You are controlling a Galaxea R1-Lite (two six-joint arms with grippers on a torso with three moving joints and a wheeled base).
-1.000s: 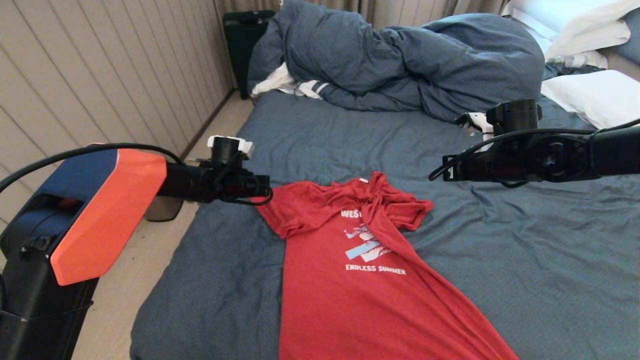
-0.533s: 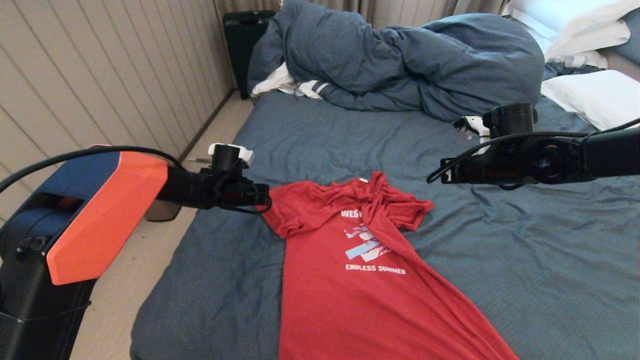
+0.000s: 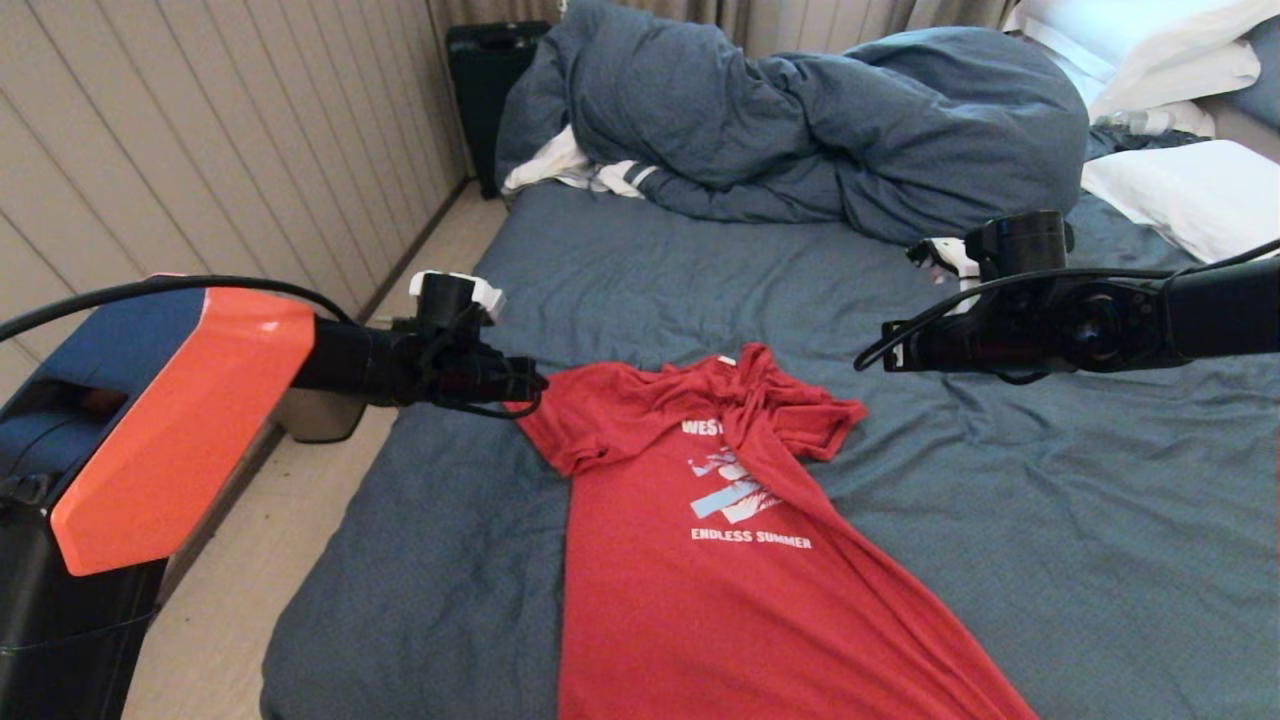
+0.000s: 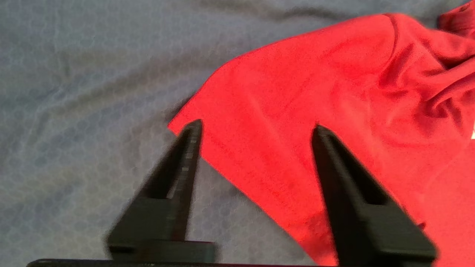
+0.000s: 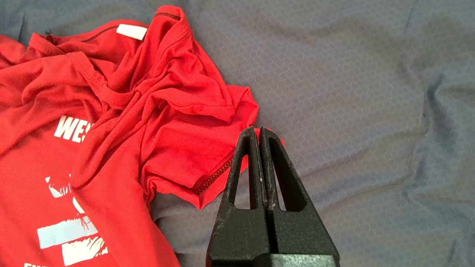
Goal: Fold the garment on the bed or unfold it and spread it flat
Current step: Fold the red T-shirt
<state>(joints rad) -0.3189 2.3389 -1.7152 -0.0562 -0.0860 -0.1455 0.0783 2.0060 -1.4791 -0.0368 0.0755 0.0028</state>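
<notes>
The garment (image 3: 720, 560), a red T-shirt with white lettering, lies chest-up on the bed (image 3: 1050, 520) and runs off the near edge of the head view. Its collar and right sleeve (image 5: 185, 148) are crumpled, with a fold crossing the lettering. My left gripper (image 3: 530, 385) hovers at the corner of the flat left sleeve (image 4: 315, 92). In the left wrist view that gripper (image 4: 258, 126) is open, its fingers straddling the sleeve corner with nothing gripped. My right gripper (image 5: 256, 129) is shut and empty, just above the outer edge of the crumpled right sleeve; in the head view it (image 3: 880, 350) hangs over the sheet.
A bunched blue-grey duvet (image 3: 800, 110) fills the far end of the bed, with a white striped cloth (image 3: 590, 170) under its left side. White pillows (image 3: 1190, 190) lie at the far right. A black case (image 3: 485, 60) stands by the panelled wall. Bare floor (image 3: 250, 560) runs along the bed's left edge.
The left gripper has opened at the sleeve corner and its arm has shifted a little. The right arm has sunk slightly. The shirt lies as before.
</notes>
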